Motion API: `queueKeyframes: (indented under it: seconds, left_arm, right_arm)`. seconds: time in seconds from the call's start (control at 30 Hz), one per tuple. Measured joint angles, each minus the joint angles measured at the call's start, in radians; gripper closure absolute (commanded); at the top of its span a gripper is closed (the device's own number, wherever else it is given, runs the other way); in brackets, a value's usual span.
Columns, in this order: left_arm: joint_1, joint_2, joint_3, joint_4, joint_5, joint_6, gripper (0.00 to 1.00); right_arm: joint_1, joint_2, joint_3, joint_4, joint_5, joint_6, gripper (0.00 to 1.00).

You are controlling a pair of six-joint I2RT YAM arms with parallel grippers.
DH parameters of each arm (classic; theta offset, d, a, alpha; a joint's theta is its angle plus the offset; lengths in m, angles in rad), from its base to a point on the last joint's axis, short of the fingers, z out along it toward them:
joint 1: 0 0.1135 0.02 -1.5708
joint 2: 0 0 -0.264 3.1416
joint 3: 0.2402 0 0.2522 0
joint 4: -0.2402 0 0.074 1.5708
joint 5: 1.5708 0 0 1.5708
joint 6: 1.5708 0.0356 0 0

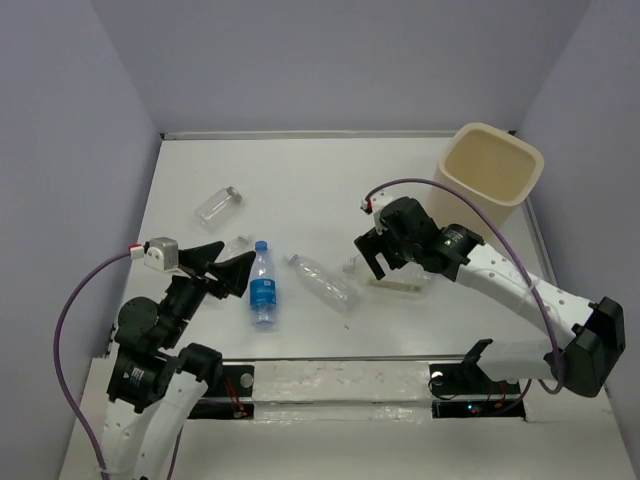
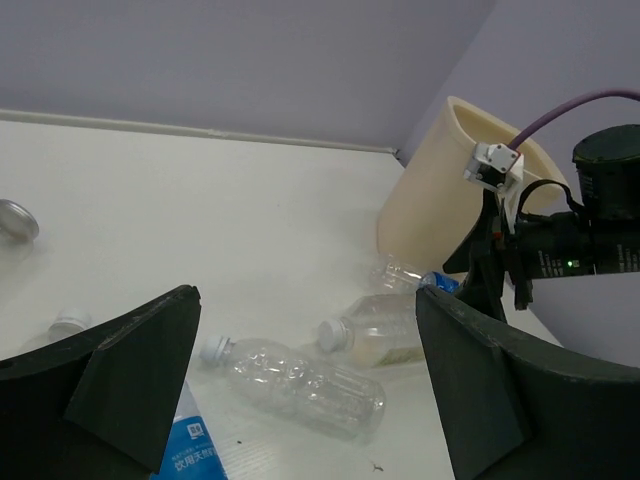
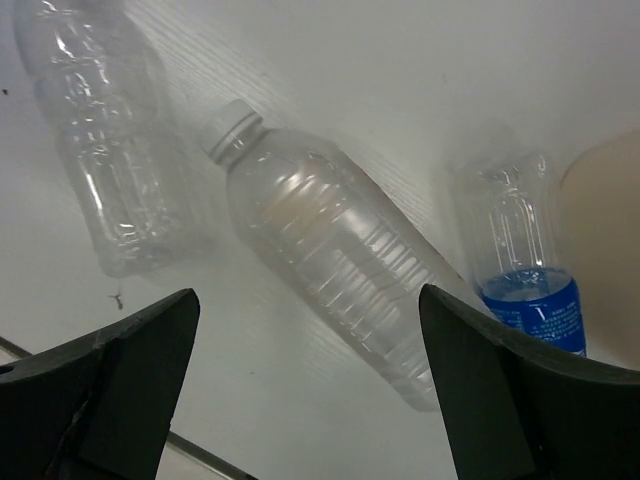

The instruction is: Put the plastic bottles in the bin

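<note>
Bin (image 1: 492, 172): cream-beige tub with a rounded-square mouth and rolled rim, upright at the far right corner of the table (image 1: 330, 190), with a blue-labelled bottle right beside it.

All bottles are clear plastic and lie on their sides.
- The blue-labelled bottle (image 1: 263, 283), cap toward the far side, lies just beside the left gripper (image 1: 222, 265).
- The label-less ribbed bottle (image 1: 322, 281) lies mid-table at a slant.
- The short stubby bottle (image 1: 218, 205) lies far left.
- The white-capped bottle (image 3: 330, 270) is framed between the fingers of the right gripper (image 3: 310, 390).
- A second blue-labelled bottle (image 3: 525, 270) lies near it, its lower end cut off by a finger.

From above, the last two bottles are largely hidden under the right gripper. A small bottle (image 1: 238, 245) by the left gripper is hard to make out.

Both pairs of jaws are spread wide and nothing is held. The right fingers do not touch the table.

Bare tabletop is seen between the stubby bottle and the bin. Walls (image 1: 60, 150) close the left, far and right edges.
</note>
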Motion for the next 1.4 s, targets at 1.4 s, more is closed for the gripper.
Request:
queueKeyframes:
  seconds: [1.4]
  left_arm:
    - [0.0,-0.003,0.0,0.004,0.004,0.0,0.01]
  right_arm:
    - [-0.106,0.438,0.15,-0.007,-0.169,-0.328,0.34]
